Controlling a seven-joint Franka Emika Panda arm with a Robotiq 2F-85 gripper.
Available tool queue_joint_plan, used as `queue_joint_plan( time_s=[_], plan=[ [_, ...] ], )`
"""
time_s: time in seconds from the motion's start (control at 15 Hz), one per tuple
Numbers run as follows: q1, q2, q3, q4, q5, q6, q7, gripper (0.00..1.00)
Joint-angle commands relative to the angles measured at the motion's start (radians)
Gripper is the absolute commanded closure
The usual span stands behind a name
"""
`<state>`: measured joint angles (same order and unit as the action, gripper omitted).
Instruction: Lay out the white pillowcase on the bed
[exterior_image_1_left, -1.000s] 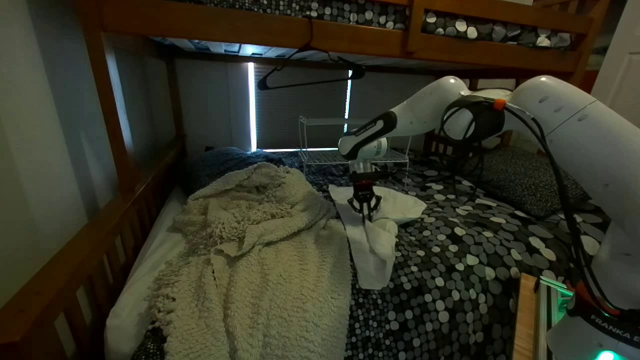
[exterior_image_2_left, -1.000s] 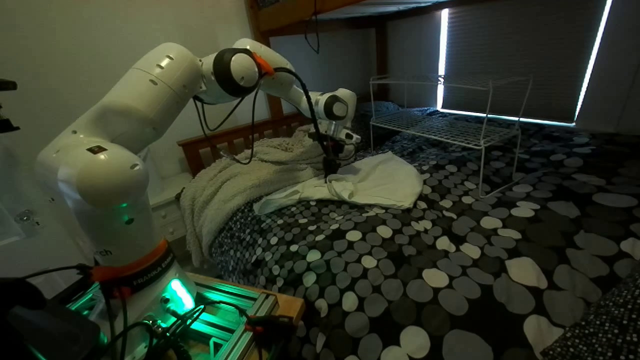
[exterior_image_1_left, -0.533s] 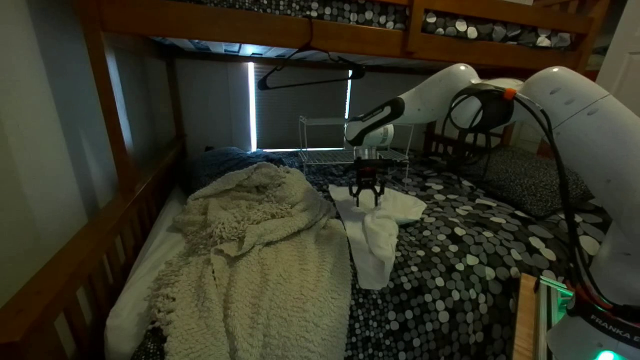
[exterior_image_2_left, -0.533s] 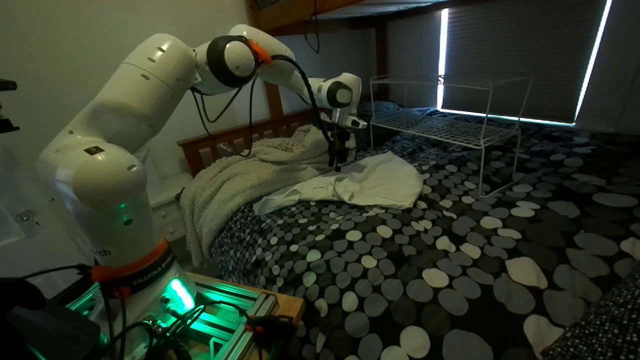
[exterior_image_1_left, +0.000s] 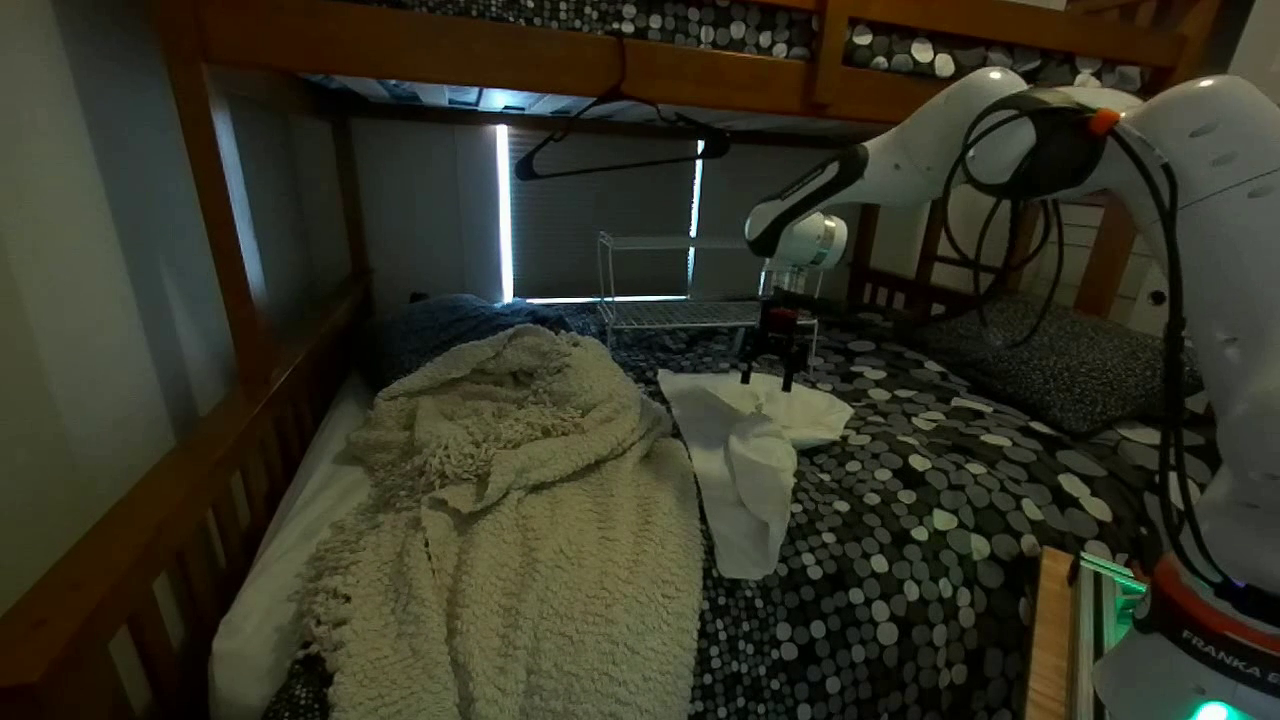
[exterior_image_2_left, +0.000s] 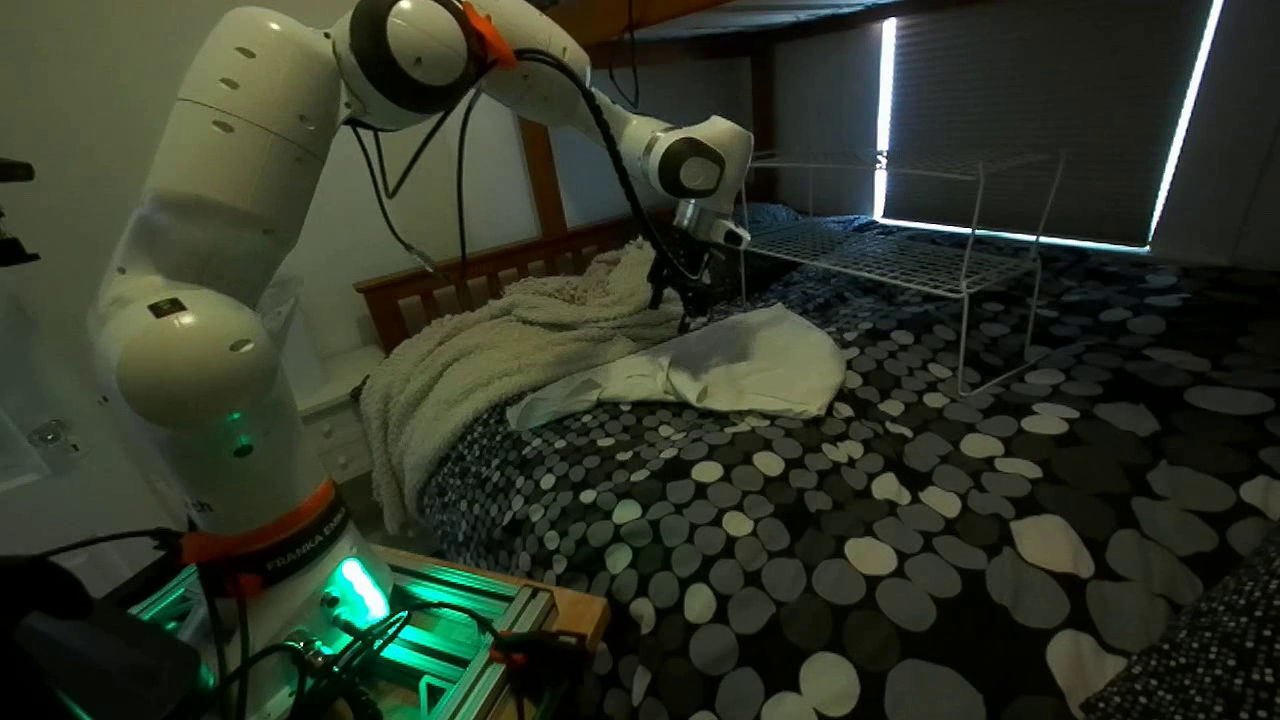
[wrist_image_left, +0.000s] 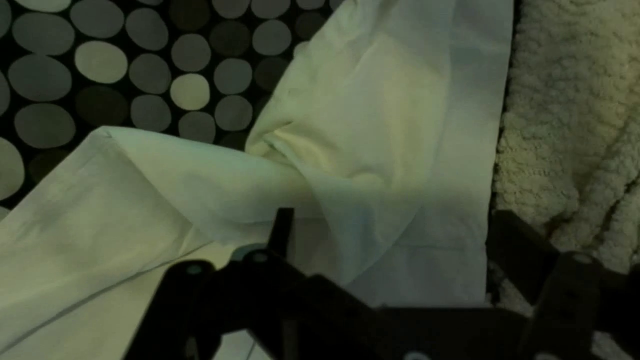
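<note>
I have the hand (exterior_image_1_left: 767, 383) hanging above the white pillowcase (exterior_image_2_left: 770, 365), its 2 fingers (wrist_image_left: 282, 230) spread well apart and gripping nothing. The pillowcase lies on the bed (exterior_image_1_left: 900, 560), bunched and folded around its middle, 1 edge running just beside the cream knitted blanket (wrist_image_left: 565, 130).

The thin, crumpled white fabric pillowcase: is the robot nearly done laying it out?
Partly. Done: the thin, crumpled white fabric pillowcase already lies on the brown wooden bunk bed with the dark pebble-patterned cover. In hand: nothing gripped; the black two-fingered tool hangs open above the pillowcase. Left: in the wrist view its middle is twisted and a part is folded over, so it probably needs opening out and smoothing flat.
</note>
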<state>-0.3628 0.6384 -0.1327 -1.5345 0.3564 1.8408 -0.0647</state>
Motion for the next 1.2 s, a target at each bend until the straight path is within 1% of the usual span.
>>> queue_joint_plan(
  time_s=[0.0,0.07,0.13,0.2,0.33,0.53,0.6,0.87,1.13],
  plan=[
    [-0.072,-0.131,0.033,-0.243,0.085,0.122,-0.260,0.00],
    [-0.088,-0.154,0.038,-0.292,0.112,0.146,-0.331,0.00],
    [-0.057,-0.065,0.011,-0.142,0.063,0.075,-0.217,0.00],
    [-0.069,-0.085,0.013,-0.187,0.080,0.097,-0.269,0.00],
    [-0.078,-0.112,0.015,-0.233,0.093,0.110,-0.309,0.00],
    [-0.074,-0.128,0.021,-0.248,0.096,0.115,-0.313,0.00],
    [-0.057,-0.131,0.025,-0.271,0.076,0.137,-0.328,0.00],
    [-0.034,-0.111,0.036,-0.306,0.063,0.142,-0.343,0.00],
    [-0.021,-0.093,0.034,-0.342,0.066,0.223,-0.355,0.00]
  ],
)
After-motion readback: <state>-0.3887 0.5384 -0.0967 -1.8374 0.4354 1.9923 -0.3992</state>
